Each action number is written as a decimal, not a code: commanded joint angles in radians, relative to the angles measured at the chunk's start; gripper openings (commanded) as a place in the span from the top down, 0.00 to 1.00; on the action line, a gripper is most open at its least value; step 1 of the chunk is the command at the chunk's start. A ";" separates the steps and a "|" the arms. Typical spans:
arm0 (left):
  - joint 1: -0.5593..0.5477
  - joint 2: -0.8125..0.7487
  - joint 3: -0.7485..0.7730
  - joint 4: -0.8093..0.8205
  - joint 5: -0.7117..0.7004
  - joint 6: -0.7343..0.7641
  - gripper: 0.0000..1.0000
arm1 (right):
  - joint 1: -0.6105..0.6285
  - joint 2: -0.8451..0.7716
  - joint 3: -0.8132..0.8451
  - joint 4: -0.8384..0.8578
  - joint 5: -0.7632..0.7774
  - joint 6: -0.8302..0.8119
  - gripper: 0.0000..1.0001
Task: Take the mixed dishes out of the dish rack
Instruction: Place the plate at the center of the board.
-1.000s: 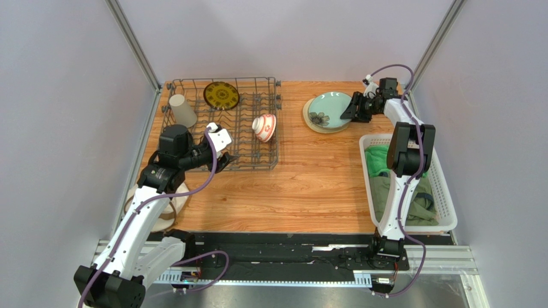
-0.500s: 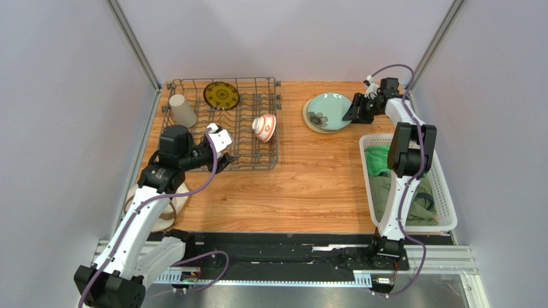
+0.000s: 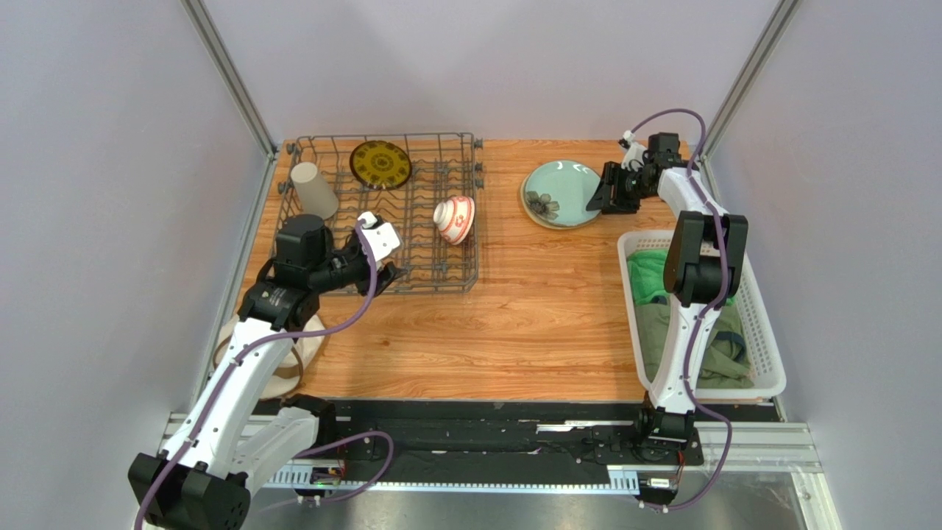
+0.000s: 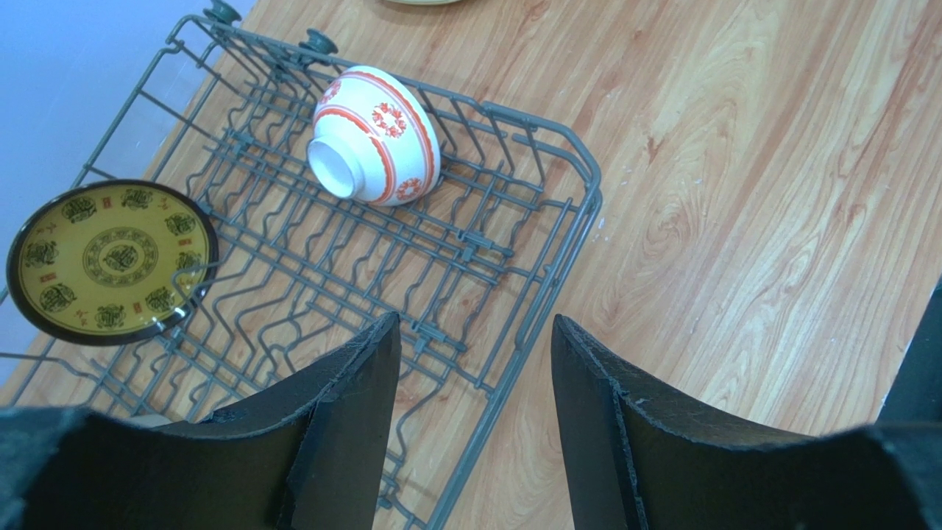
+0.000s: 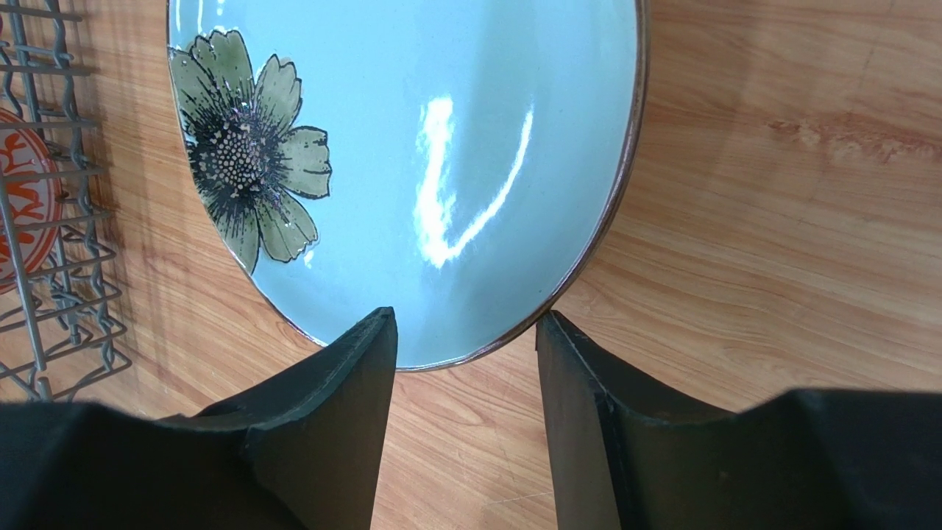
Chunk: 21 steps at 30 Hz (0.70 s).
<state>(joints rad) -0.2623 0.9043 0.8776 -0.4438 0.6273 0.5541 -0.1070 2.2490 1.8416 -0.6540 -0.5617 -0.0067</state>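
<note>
The grey wire dish rack (image 3: 411, 245) (image 4: 520, 276) holds the yellow-and-dark patterned plate (image 3: 380, 163) (image 4: 111, 263) upright, the beige handleless cup (image 3: 314, 190) and the small red-and-white bowl (image 3: 454, 219) (image 4: 376, 138) on its side. The pale green flowered plate (image 3: 562, 190) (image 5: 420, 144) lies on a cream plate right of the rack, with a cream rim (image 3: 530, 211) showing under its near left edge. My right gripper (image 3: 608, 191) (image 5: 464, 331) is open and empty, its tips at the plate's right rim. My left gripper (image 3: 379, 265) (image 4: 475, 331) is open and empty over the rack's near right edge.
A white slotted basket (image 3: 763, 342) with green cloths (image 3: 680, 331) stands along the right side. A pale round thing (image 3: 306, 340) lies partly hidden under the left arm at the near left. The enclosure walls stand close behind the rack and the plate.
The green flowered plate still lies on the cream plate beside my right gripper. The right gripper has stayed open. The left arm has barely moved.
</note>
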 commanded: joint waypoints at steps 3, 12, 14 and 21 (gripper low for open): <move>-0.005 0.037 0.011 0.063 -0.037 0.032 0.39 | 0.023 -0.091 0.047 0.022 0.000 -0.042 0.48; -0.005 0.203 0.107 0.119 -0.147 0.095 0.38 | 0.033 -0.190 -0.062 0.066 0.063 -0.079 0.46; -0.005 0.235 0.130 0.122 -0.152 0.107 0.38 | 0.036 -0.200 -0.071 0.065 0.069 -0.085 0.46; -0.002 0.399 0.271 0.158 -0.237 0.207 0.38 | 0.036 -0.253 -0.126 0.065 0.085 -0.118 0.46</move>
<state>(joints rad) -0.2623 1.2289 1.0435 -0.3466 0.4488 0.6640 -0.0731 2.0655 1.7500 -0.6216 -0.4973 -0.0856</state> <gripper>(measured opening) 0.619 0.535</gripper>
